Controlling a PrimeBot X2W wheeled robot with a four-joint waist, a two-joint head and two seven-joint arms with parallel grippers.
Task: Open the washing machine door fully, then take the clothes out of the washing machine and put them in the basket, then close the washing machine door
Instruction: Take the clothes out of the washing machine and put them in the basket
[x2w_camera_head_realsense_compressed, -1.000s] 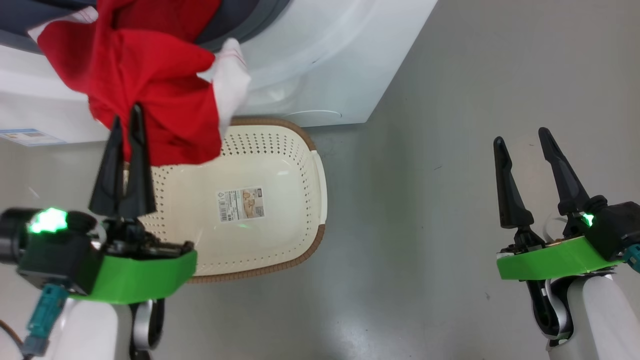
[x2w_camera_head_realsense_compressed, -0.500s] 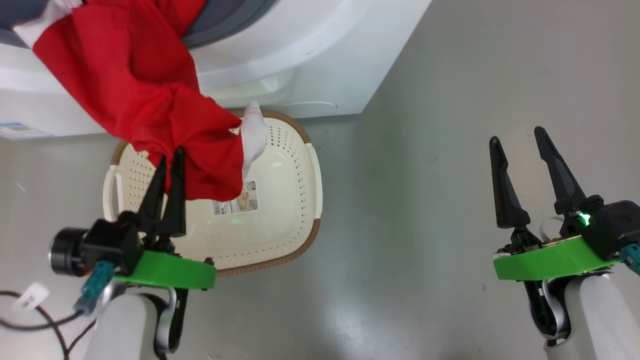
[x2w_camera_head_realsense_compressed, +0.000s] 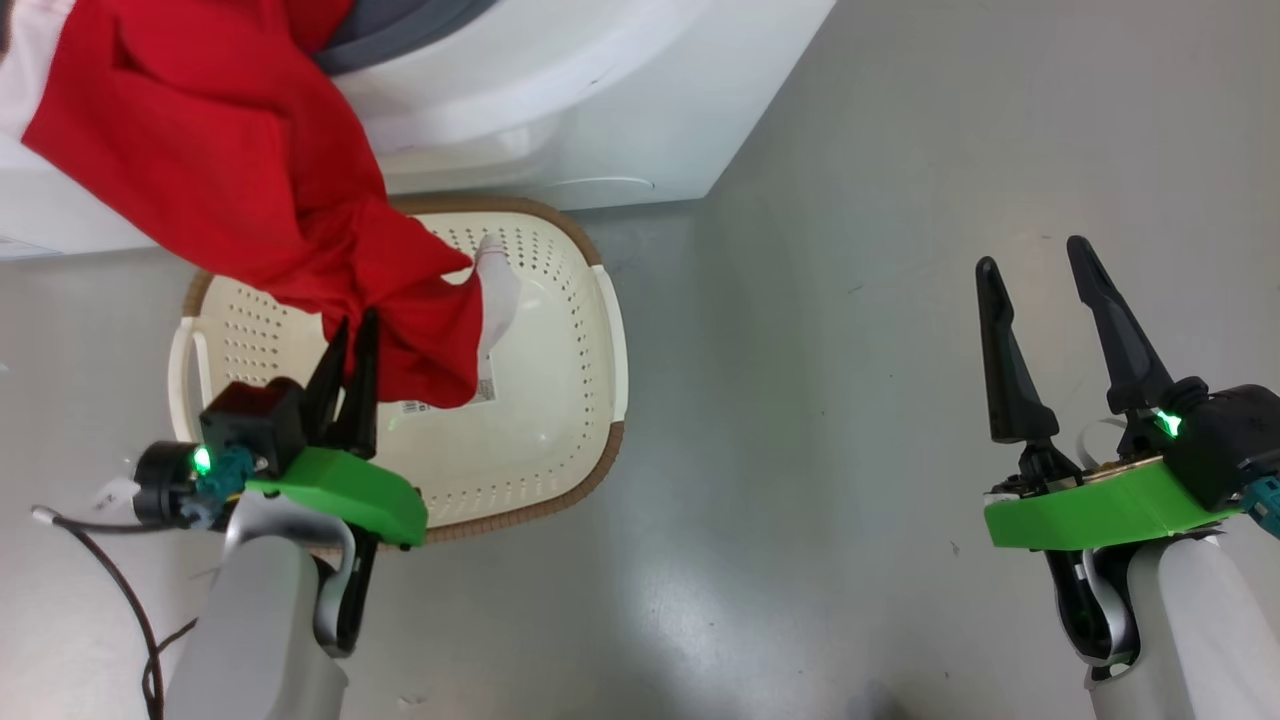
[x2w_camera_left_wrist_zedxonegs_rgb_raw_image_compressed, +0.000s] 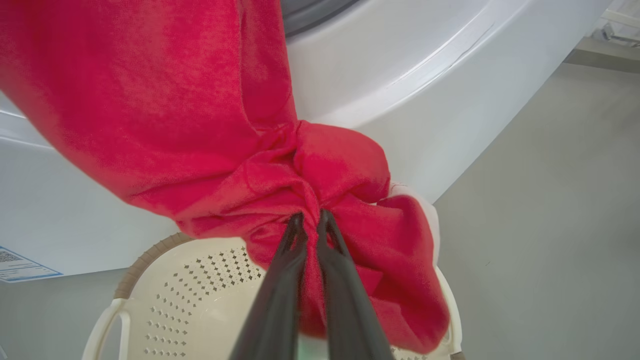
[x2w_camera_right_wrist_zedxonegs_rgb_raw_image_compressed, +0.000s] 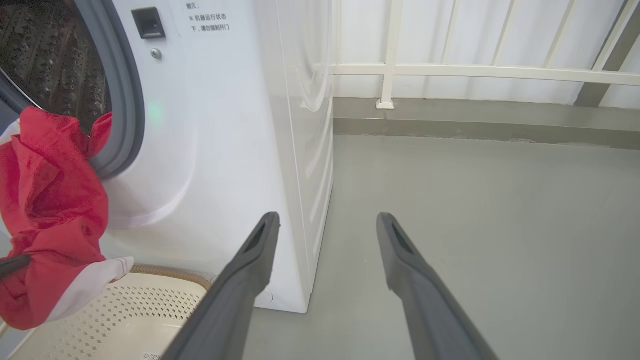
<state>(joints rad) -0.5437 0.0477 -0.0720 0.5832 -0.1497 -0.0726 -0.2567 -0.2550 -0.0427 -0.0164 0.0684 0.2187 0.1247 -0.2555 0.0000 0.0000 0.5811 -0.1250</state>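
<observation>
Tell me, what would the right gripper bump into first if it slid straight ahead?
Probably the bare grey floor, close beside the big white washing machine; the machine's side and a white railing also lie ahead of the right gripper, though depth is unclear.

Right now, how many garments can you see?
1: a red garment hanging from the washing machine down over the basket, pinched by the left gripper. Others may hide inside the drum.
</observation>
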